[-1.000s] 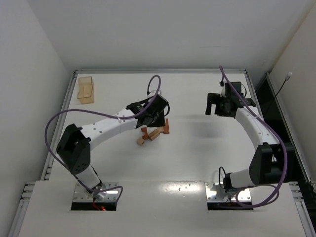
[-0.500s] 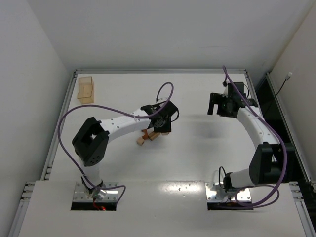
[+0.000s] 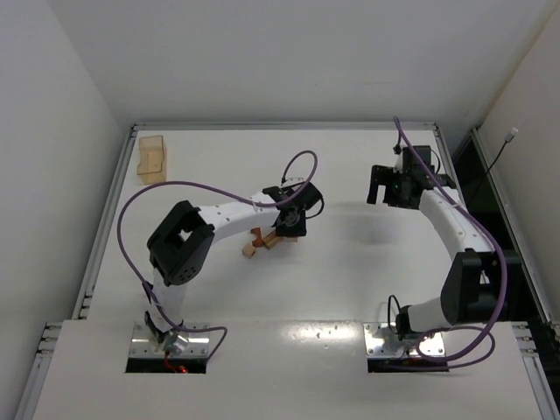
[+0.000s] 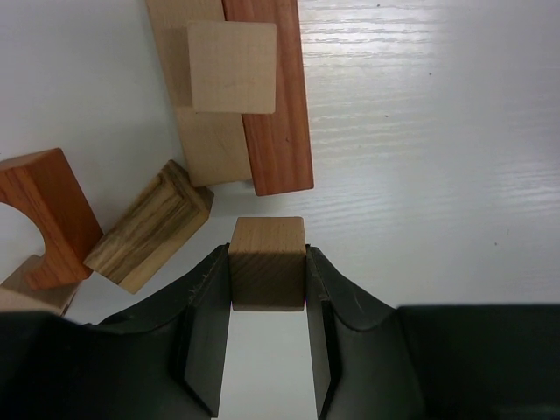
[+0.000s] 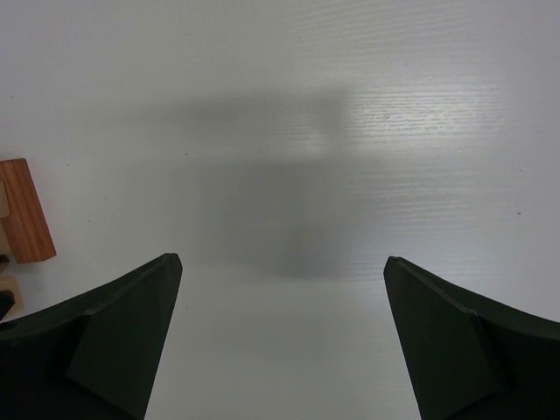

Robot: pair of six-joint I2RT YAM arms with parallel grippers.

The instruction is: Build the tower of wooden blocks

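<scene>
Wood block tower [image 3: 267,238], low tan and reddish-brown cluster, its reddish-brown bar [image 4: 276,96] flat, long axis pointing away from left gripper [image 4: 267,255], clamped on tan cube [image 4: 267,273] just before bar's near end, right gripper [image 5: 280,271] spread wide, well right of bar.

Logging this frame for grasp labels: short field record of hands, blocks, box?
left hand: shut on cube, by the red bar's end
right hand: open, empty, over table, away from blocks
stack: tan block atop tan bar and red bar, side by side
loose: striped block, arch block
box: far left corner
</scene>
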